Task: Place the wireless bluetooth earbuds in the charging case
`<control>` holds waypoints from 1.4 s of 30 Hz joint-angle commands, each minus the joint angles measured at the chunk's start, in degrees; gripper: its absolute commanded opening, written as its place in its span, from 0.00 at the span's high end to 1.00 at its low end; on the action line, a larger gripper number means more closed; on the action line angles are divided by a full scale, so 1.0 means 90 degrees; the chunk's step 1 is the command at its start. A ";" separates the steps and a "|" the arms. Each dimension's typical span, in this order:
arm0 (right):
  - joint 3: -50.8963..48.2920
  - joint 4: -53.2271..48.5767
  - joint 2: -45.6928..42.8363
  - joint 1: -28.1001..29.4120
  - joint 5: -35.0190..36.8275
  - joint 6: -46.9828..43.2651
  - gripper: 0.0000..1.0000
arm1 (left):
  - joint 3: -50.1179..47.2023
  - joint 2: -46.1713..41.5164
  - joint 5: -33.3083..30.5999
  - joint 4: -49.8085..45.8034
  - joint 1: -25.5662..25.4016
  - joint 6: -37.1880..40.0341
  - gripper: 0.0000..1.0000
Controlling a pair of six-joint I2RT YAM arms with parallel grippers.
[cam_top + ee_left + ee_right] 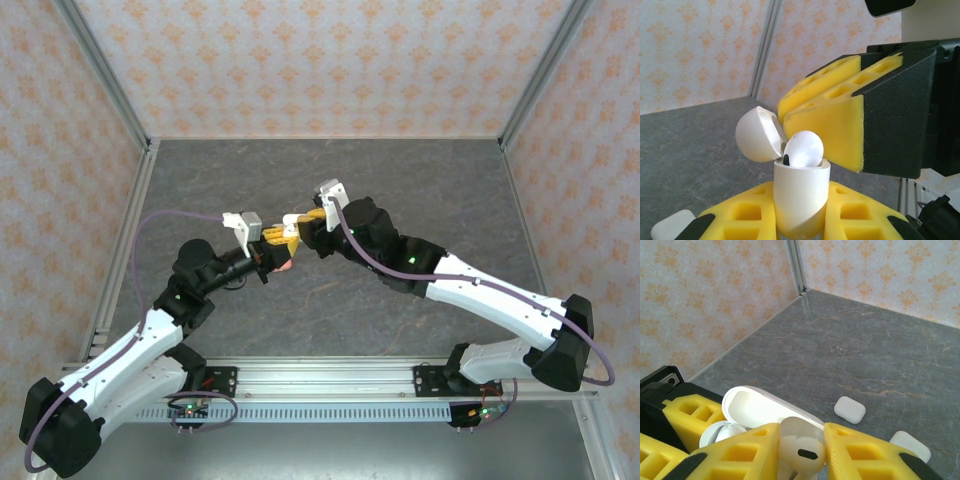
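Nearest the left wrist camera, the left end effector (pixel 802 207) is clenched on the open case (pixel 801 182). It holds the case upright above the counter (pixel 685 150), with the lid (pixel 757 132) hinged back. The right end effector (pixel 802 440) grasps one white earbud (pixel 801 452) between its yellow pads (pixel 860 455).

Hazards from this position:
- Early release. The earbud's head stands above the case rim, so it looks not fully seated. If you let go now, it may tip over the rim and drop to the counter.
- Off-axis pressing. If you push down at an angle, the stem may jam against the well wall, or the case may slide within the left pads.
- Sideways withdrawal. The right pads sit just beside the lid, and a lateral retreat could knock the lid or twist the case.

Position: the earbud lies between the right pads, touching both. It sits at the mouth of the case, and its lower part is hidden inside. The left pads grip the case body below it. A spare case (pixel 850 409) and a second spare case (pixel 910 445) lie on the counter, well apart from both end effectors.
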 commanded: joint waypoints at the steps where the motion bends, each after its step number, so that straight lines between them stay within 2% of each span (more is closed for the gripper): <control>1: 0.0149 -0.0247 0.0034 0.0036 -0.0258 0.0363 0.70 | 0.0245 -0.0106 -0.0192 0.0557 -0.0043 -0.0042 1.00; 19: 0.0229 -0.0153 -0.0243 0.0029 -0.0229 0.0702 0.59 | 0.0165 -0.0087 -0.0193 0.0614 -0.0043 -0.0043 1.00; 29: 0.0307 0.0060 -0.0698 -0.0088 -0.0407 0.0738 0.42 | 0.0154 -0.0048 -0.0182 0.0636 -0.0044 -0.0061 1.00; 33: 0.0158 0.0232 -0.0952 -0.0478 -0.0949 0.1048 0.35 | 0.0145 -0.0047 -0.0172 0.0646 -0.0035 -0.0076 1.00; 35: -0.0024 0.0383 -0.1063 -0.0848 -0.1489 0.1293 0.27 | 0.0145 -0.0047 -0.0106 0.0694 -0.0039 -0.0100 1.00; 39: -0.0447 0.0728 -0.1158 -0.1586 -0.2963 0.1815 0.03 | 0.0188 -0.0028 0.0107 0.0749 -0.0042 -0.0142 1.00; 42: -0.0573 0.0890 -0.0997 -0.1740 -0.3744 0.1971 0.01 | 0.0222 -0.0013 0.0222 0.0763 -0.0037 -0.0169 1.00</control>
